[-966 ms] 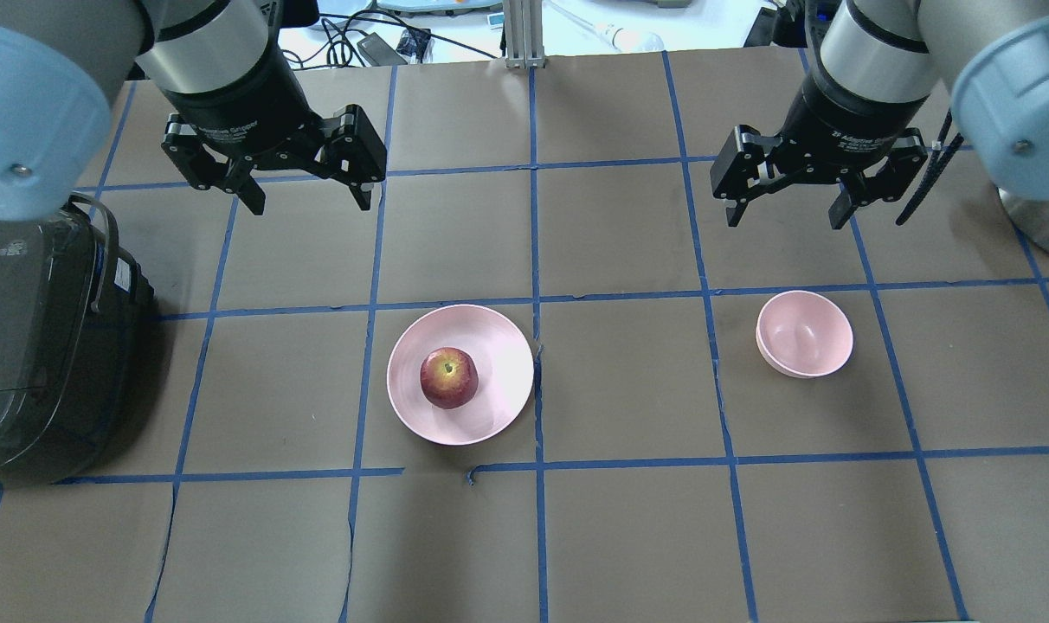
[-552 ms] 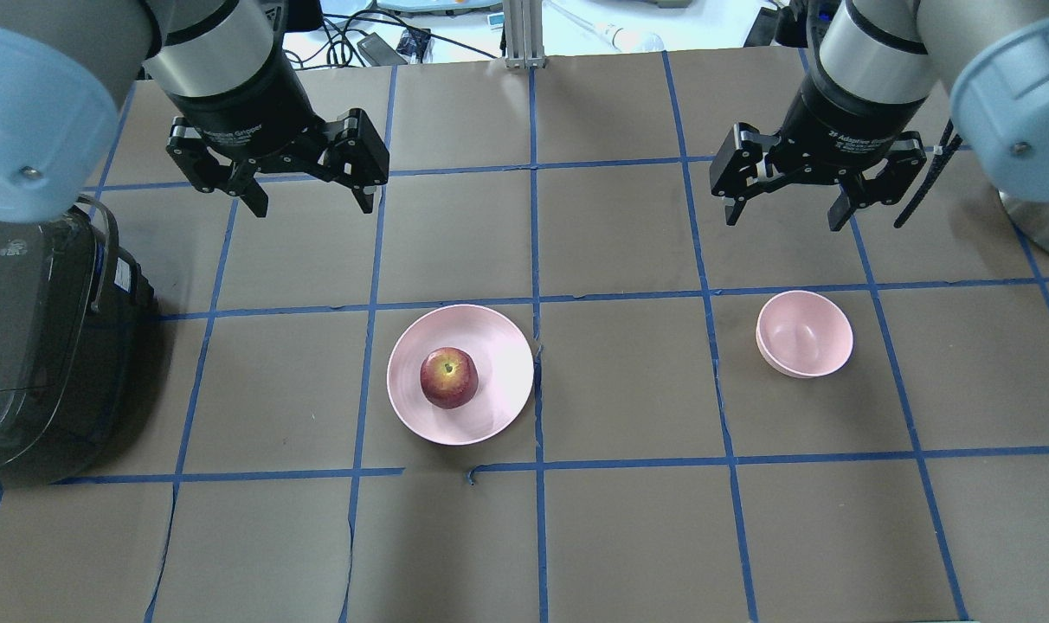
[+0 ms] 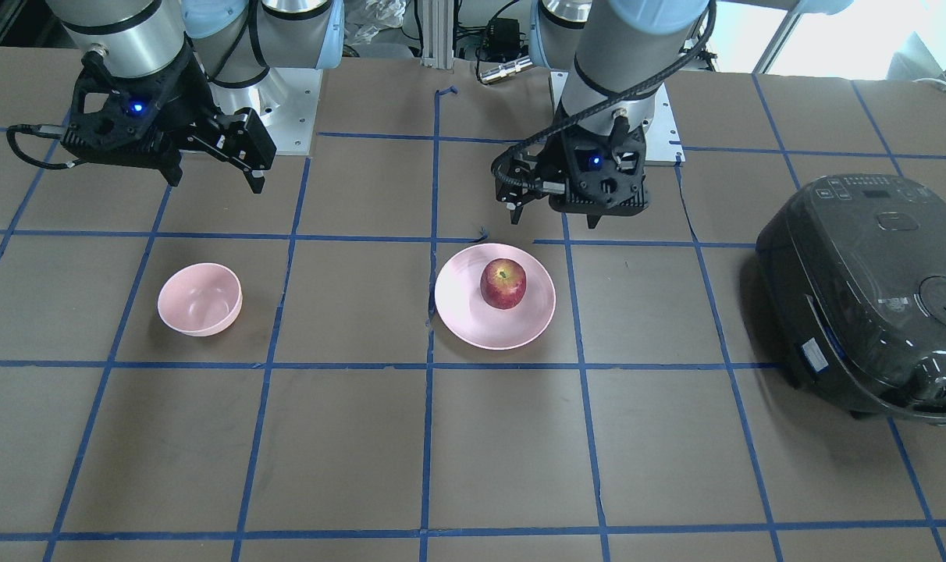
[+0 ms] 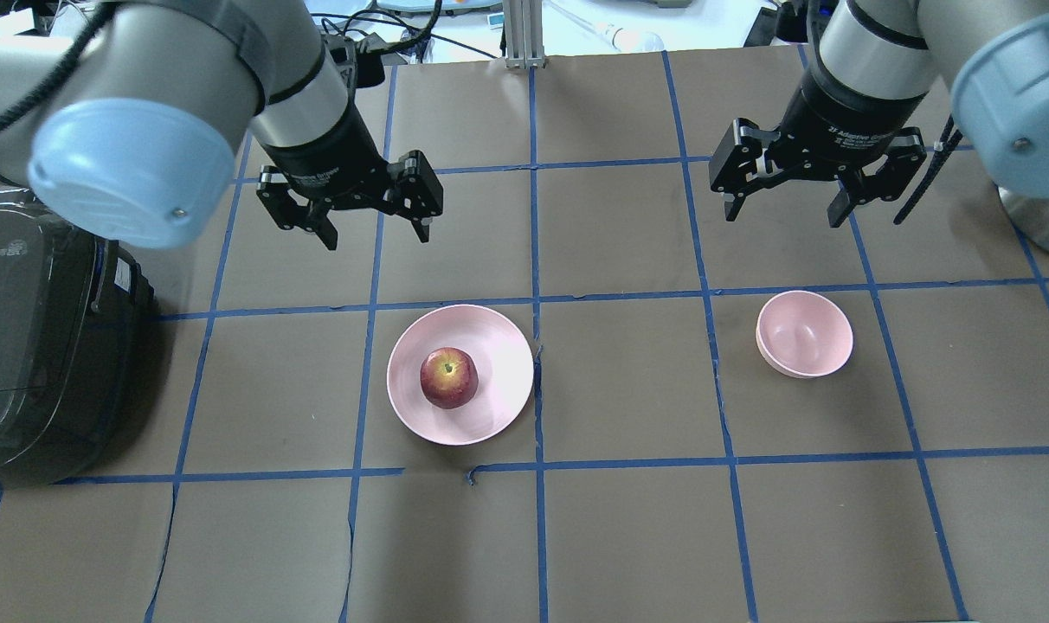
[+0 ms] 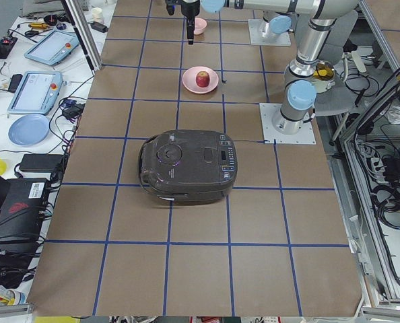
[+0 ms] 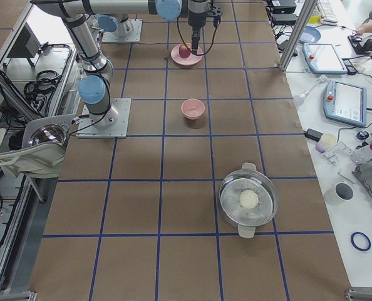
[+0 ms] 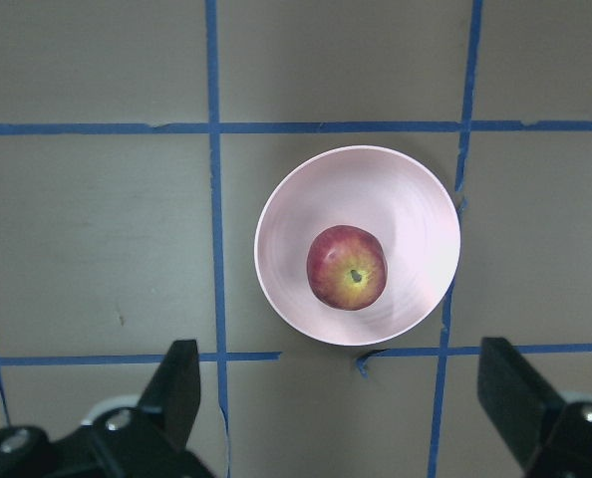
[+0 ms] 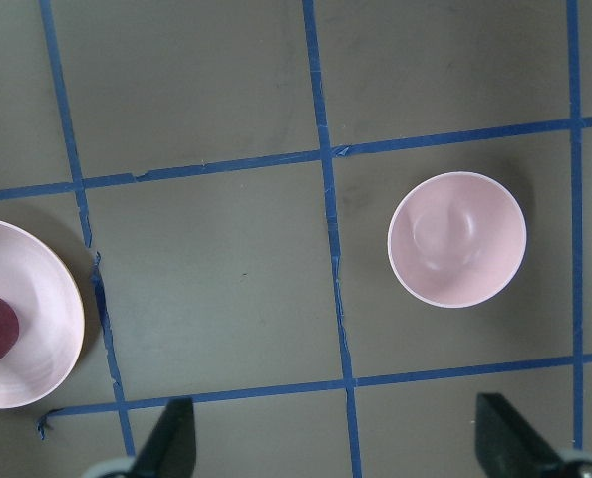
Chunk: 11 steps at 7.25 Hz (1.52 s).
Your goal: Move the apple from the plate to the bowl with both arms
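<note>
Left fingers [image 4: 324, 234] spread wide, empty, raised over the worktop [image 4: 628, 381] near the plate [image 4: 498, 346]. Apple [image 4: 448, 377] mid-plate, stem up, well clear of both pairs. Bowl [image 4: 804, 333] further right. Right fingers [image 4: 837, 210] wide apart, holding nothing, raised near the bowl. "2F Adaptive" partly legible above them.

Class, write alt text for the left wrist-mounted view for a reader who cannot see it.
A red apple sits on a pale pink plate, seen from above on a brown table with blue tape lines. The left gripper, jaws wide open, shows at the bottom edge.
</note>
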Each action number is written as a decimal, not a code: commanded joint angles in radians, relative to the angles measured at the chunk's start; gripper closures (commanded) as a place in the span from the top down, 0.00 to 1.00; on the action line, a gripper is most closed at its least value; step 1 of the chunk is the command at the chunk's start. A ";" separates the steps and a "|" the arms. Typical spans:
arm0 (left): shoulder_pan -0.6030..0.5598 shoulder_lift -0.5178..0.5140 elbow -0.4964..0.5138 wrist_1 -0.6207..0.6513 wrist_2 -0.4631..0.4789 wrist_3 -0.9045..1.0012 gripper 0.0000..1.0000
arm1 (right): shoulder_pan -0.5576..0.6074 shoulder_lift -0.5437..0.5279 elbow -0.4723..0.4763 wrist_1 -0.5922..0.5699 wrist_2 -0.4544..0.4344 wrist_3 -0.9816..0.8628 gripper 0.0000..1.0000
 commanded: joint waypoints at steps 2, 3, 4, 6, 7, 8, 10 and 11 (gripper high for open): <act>-0.052 -0.071 -0.197 0.201 0.025 -0.121 1.00 | -0.040 0.012 0.007 -0.025 -0.016 -0.136 0.95; -0.081 -0.118 -0.241 0.289 0.050 -0.153 1.00 | -0.081 0.016 0.010 -0.028 0.001 -0.173 1.00; -0.089 -0.155 -0.301 0.406 0.053 -0.160 1.00 | -0.133 0.082 0.025 -0.027 -0.002 -0.187 1.00; -0.097 -0.191 -0.396 0.522 0.055 -0.175 1.00 | -0.193 0.160 0.037 -0.066 0.003 -0.215 1.00; -0.097 -0.200 -0.401 0.549 0.056 -0.174 1.00 | -0.202 0.197 0.072 -0.083 -0.014 -0.268 1.00; -0.097 -0.211 -0.404 0.562 0.056 -0.174 1.00 | -0.233 0.215 0.141 -0.121 -0.019 -0.361 1.00; -0.098 -0.222 -0.404 0.563 0.055 -0.175 0.67 | -0.311 0.242 0.298 -0.303 -0.016 -0.426 1.00; -0.104 -0.220 -0.403 0.562 0.053 -0.184 0.37 | -0.333 0.249 0.361 -0.394 -0.010 -0.500 1.00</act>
